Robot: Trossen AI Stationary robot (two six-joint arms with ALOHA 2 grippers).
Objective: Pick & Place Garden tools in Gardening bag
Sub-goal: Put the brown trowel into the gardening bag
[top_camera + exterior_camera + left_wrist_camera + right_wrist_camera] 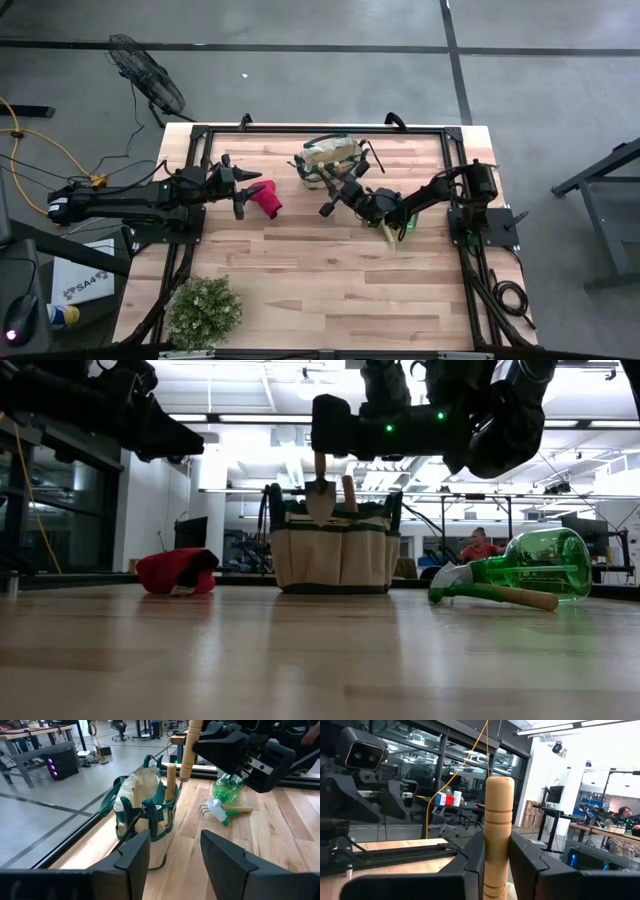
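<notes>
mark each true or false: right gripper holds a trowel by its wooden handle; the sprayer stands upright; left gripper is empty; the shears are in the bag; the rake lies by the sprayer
1. The right gripper holds a trowel by its wooden handle. True.
2. The sprayer stands upright. False: it lies on its side on the table.
3. The left gripper is empty. True: its fingers are open.
4. The shears are in the bag. Can't tell: none lie on the table, and none show clearly in the bag.
5. The rake lies by the sprayer. True.

The trowel (498, 840) handle's lower end drops below the right wrist frame, its blade unseen there. The wire rake (206, 810) lies half hidden behind the sprayer (227, 787).
</notes>
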